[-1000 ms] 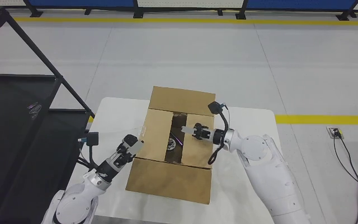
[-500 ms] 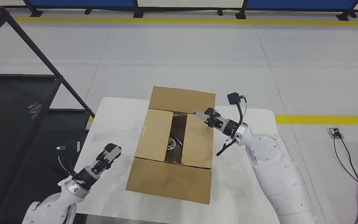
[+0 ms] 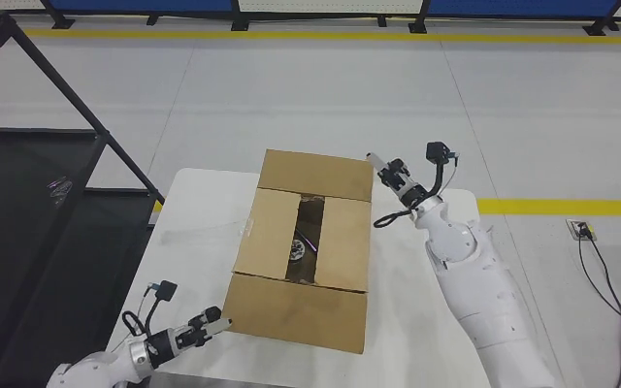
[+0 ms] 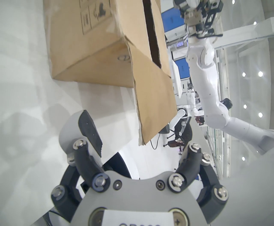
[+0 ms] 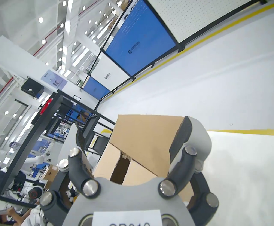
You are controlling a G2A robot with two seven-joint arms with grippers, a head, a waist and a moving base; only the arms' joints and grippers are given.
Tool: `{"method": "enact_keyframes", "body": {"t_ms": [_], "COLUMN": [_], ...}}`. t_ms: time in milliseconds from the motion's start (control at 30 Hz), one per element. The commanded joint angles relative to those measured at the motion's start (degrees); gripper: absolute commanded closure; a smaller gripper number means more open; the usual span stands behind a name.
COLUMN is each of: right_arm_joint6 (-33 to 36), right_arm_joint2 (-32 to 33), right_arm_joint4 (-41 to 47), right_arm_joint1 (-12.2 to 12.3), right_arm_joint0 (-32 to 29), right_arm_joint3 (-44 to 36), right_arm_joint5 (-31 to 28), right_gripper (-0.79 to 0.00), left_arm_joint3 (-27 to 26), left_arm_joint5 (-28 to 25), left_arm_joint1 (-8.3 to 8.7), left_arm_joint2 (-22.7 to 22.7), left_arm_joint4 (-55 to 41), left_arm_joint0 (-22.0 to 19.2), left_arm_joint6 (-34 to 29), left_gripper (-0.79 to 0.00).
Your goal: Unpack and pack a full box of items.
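Pale grey floor [image 3: 320,87] with yellow lines [image 3: 548,206], blue partition panels [image 5: 141,49], black metal rack [image 3: 49,242], bright ceiling lights [image 5: 40,20].

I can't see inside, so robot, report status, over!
Left gripper open, empty, near table edge. Right gripper open, empty, by the box, far corner. Flaps half cover the opening.

Two robot grippers, both held open.
The left gripper [image 3: 217,319], grey-plated with black-padded white fingers, is held low and close, fingers spread; the right gripper [image 3: 384,168], of the same build, is held far forward on an outstretched white arm [image 3: 468,276], fingers parted wide.
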Motion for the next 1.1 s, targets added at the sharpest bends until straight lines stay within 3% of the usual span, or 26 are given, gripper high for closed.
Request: {"method": "enact_keyframes", "body": {"t_ms": [0,167,433,700,1067], "right_arm_joint6": [-0.64,0.01,3.58,13.76,29.9], "right_arm_joint2": [-0.58,-2.27,-4.29,-2.83,2.43], "right_arm_joint4": [-0.14,1.82,5.85,15.37,30.93], "right_arm_joint1": [-0.24,-1.15,-2.71,-3.41,-2.61], "right_arm_joint0": [1.29,5.01,10.23,13.48,15.57], "right_arm_joint3": [2.55,10.55,22.01,29.27,33.59], "right_arm_joint5": [0.73,0.94,-1.59,-7.37,-13.73], "right_gripper": [-0.785,-0.785,-0.785,-0.785,-0.785], "left_arm_joint3": [1.09,2.35,1.62,-0.2,-3.49], "left_arm_joint5": [-0.78,-2.54,-3.26,-3.6,-3.52], "left_arm_joint1": [0.11,0.41,0.81,1.07,1.43], "left_arm_joint2": [1.09,2.8,4.37,5.42,6.19], "left_arm_joint4": [-2.52,-7.23,-9.51,-11.37,-12.76], "left_arm_joint0": [-0.75,-1.99,-2.4,-2.0,-1.69], "left_arm_joint6": [-2.12,-5.46,-5.59,-3.43,-0.03], "left_gripper": [-0.785,-0.785,-0.785,-0.785,-0.785]}}
